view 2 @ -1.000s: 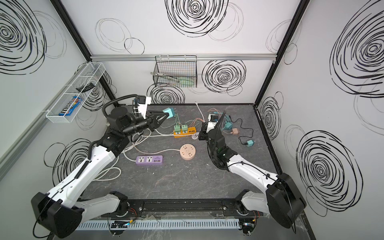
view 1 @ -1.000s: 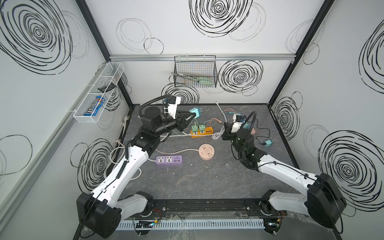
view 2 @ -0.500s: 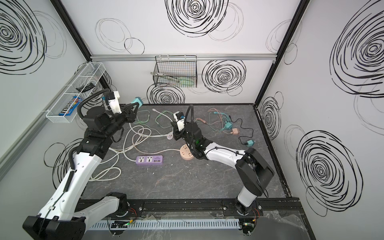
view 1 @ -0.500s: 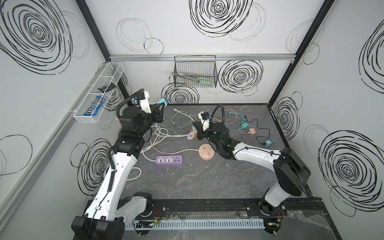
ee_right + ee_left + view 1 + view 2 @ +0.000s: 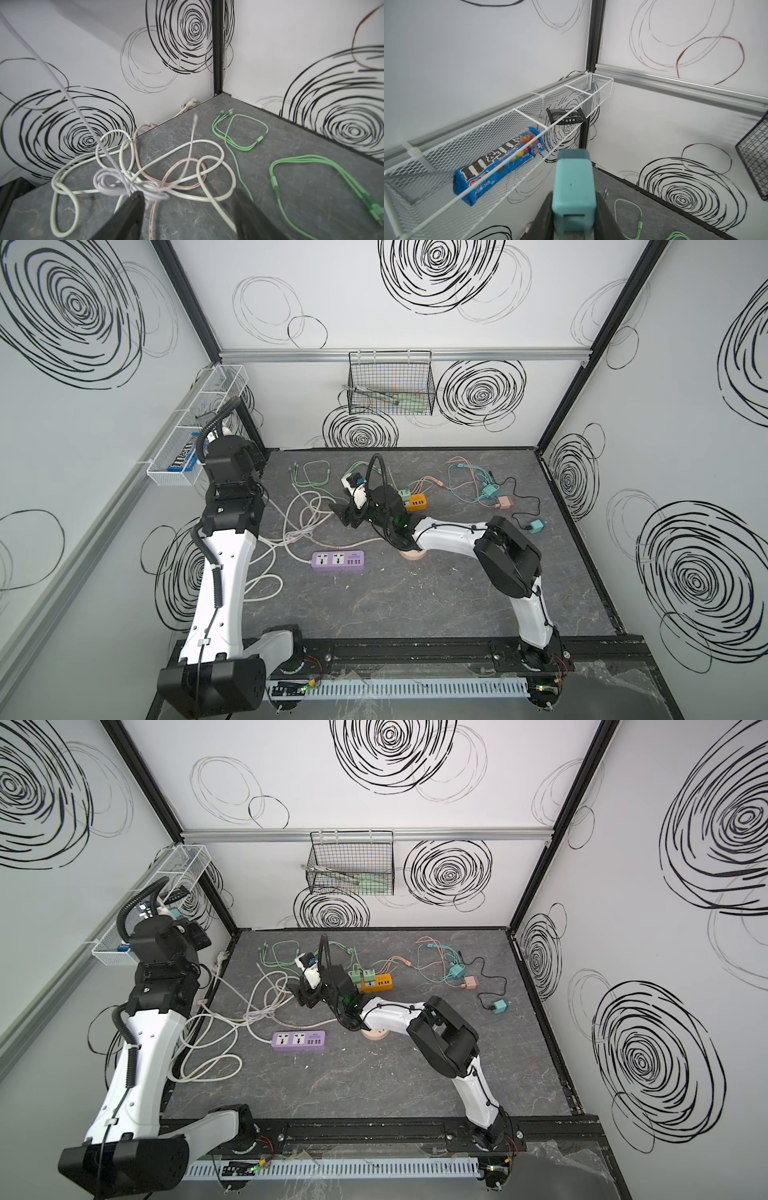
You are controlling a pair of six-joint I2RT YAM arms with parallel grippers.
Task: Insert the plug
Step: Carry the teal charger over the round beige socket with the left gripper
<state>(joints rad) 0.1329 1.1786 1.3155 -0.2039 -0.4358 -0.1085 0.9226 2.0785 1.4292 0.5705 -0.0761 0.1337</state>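
Three power strips (image 5: 298,1041) sat on the worktop (image 5: 415,605): a purple strip (image 5: 338,561), an orange strip (image 5: 417,502) and a round pink strip (image 5: 413,554), half hidden. Two green plugs (image 5: 353,976) were right against the orange strip. The teal charger (image 5: 490,490) showed up three times, the pink charger (image 5: 504,502) just once. Two green cables (image 5: 260,138) lay toward the worktop's far left corner. There were two wall baskets (image 5: 390,393), and the white basket (image 5: 600,91) had two snack packets (image 5: 496,166) in it. The pale cords (image 5: 128,180) near the left edge were too tangled to count.
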